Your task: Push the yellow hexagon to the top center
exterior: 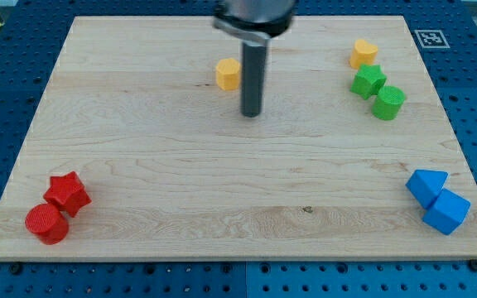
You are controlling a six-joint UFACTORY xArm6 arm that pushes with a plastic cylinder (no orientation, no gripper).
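The yellow hexagon point(228, 74) lies on the wooden board point(222, 182) near the view's top, a little left of centre. My tip point(251, 114) is on the board just to the right of and below the hexagon, a small gap apart from it. The dark rod rises from the tip to the arm's mount at the view's top edge.
A yellow heart-like block point(363, 53), a green star point(368, 81) and a green cylinder point(389, 103) cluster at the top right. A blue triangle point(426, 185) and blue cube point(447, 212) sit at the bottom right. A red star point(67, 193) and red cylinder point(46, 223) sit at the bottom left.
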